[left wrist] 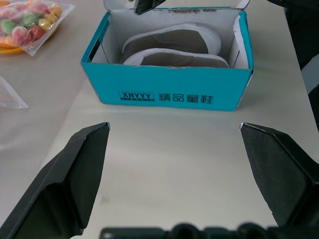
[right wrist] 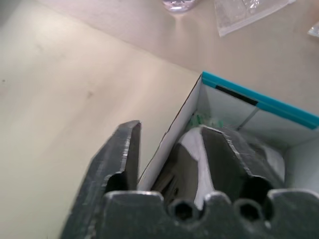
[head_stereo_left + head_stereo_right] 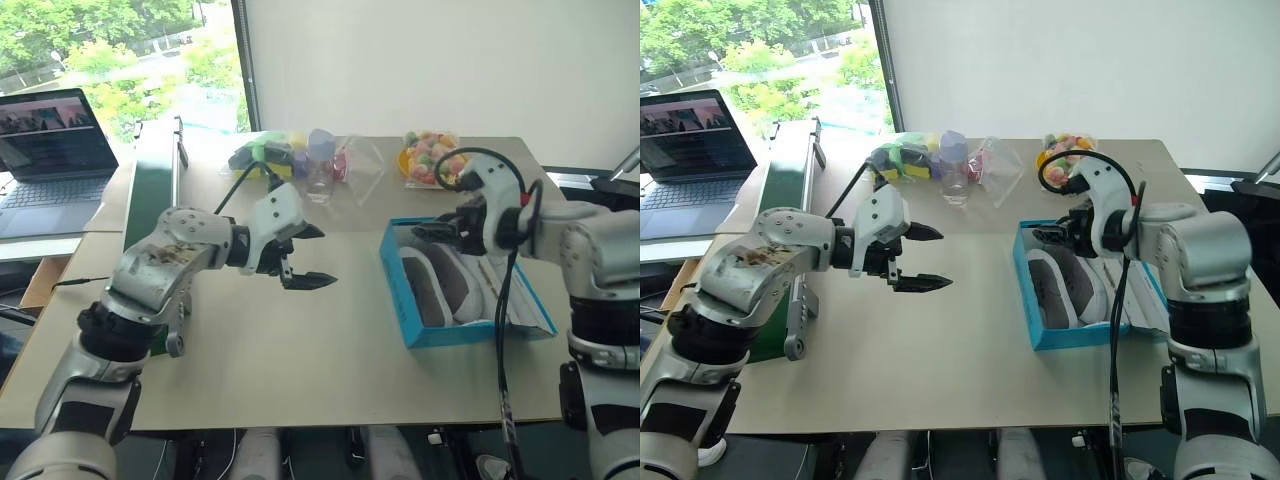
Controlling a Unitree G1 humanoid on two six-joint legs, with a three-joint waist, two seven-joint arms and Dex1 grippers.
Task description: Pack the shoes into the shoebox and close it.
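The turquoise shoebox (image 3: 396, 288) stands open on the table's right part, and its lid (image 3: 515, 300) is folded out flat to the right. Both dark shoes (image 3: 440, 285) lie side by side inside it, also seen in the left wrist view as the shoes (image 1: 174, 47). My right gripper (image 3: 425, 232) hovers over the box's far end. Its jaws are partly open and straddle the box's wall (image 2: 172, 132) without holding anything. My left gripper (image 3: 325, 256) is wide open above the bare table to the left of the box, pointing at its lettered side (image 1: 169, 92).
At the back of the table lie a bag of coloured sweets (image 3: 430, 160), a clear bottle (image 3: 320, 178), a clear plastic bag (image 3: 362, 165) and a bag of toys (image 3: 262, 153). A green case (image 3: 155, 185) and a laptop (image 3: 50, 150) are at the left.
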